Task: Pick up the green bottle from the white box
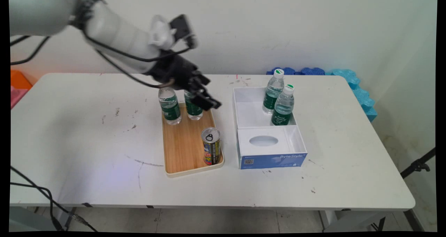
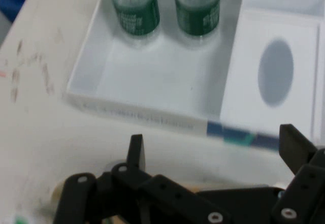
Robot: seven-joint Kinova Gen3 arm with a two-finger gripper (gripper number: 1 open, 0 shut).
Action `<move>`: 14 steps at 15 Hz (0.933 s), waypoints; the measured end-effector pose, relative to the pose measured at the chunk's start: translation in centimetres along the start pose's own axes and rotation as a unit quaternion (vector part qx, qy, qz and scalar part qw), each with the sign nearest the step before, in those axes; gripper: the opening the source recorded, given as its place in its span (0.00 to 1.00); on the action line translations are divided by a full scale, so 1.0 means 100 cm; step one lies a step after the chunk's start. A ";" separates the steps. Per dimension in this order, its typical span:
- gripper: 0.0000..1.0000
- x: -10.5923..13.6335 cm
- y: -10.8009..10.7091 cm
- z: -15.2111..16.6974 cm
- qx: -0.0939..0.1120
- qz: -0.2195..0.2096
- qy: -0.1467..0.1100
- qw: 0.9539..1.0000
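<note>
— White wall behind, white scuffed worktop in front of it; that was the room as I stood there.

— Where was the gripper?

— Above the far end of a wooden tray, right in front of two water bottles with green labels. It hid the top of the right-hand bottle; the left-hand bottle stood just beside it. Whether it touched either, I could not tell.

— And the fingers?

— Spread wide, with nothing between them. From the hand view they pointed across bare worktop toward the white box.

— What else sat on the tray?

— A drink can with a pull-tab top, upright at the near right corner, well apart from the two bottles.

— And the box?

— An open white box to the right of the tray, near it but not touching. Two more capped water bottles stood in its far right corner, one just behind the other. Against the box's near side lay a tissue box with an oval opening on top and a blue front lettered "Byte Style".

— Anything behind?

— Blue foam pieces at the far right edge.
</note>
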 end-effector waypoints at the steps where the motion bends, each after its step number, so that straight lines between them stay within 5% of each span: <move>1: 1.00 0.010 0.003 0.012 0.001 -0.001 0.003 1.000; 14: 1.00 0.079 0.030 0.146 0.018 -0.018 0.010 1.000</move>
